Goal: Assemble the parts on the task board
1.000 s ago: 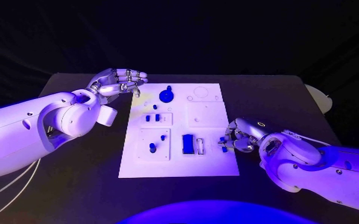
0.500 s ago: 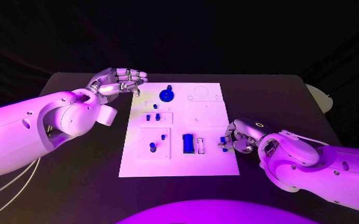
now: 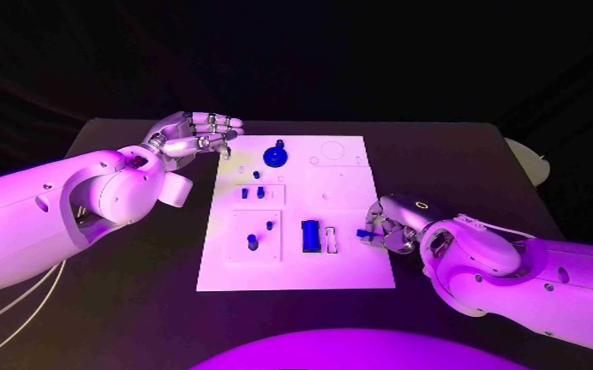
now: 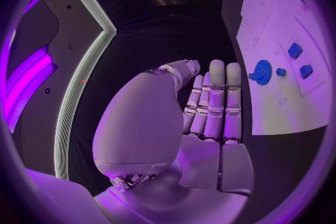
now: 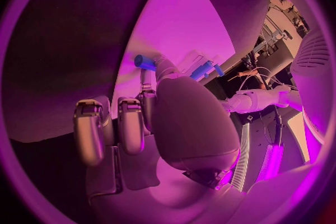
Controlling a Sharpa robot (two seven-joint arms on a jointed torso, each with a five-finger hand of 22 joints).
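Your left hand (image 3: 195,139) hovers over the bench (image 3: 123,301) just off the task board's (image 3: 296,276) far left corner, fingers straight, pressed together, holding nothing. No writing is readable on the board. At its right edge, your right hand (image 3: 393,224) pinches a small blue part (image 3: 366,234), partly hidden by fingers; it has edged inward since earlier.
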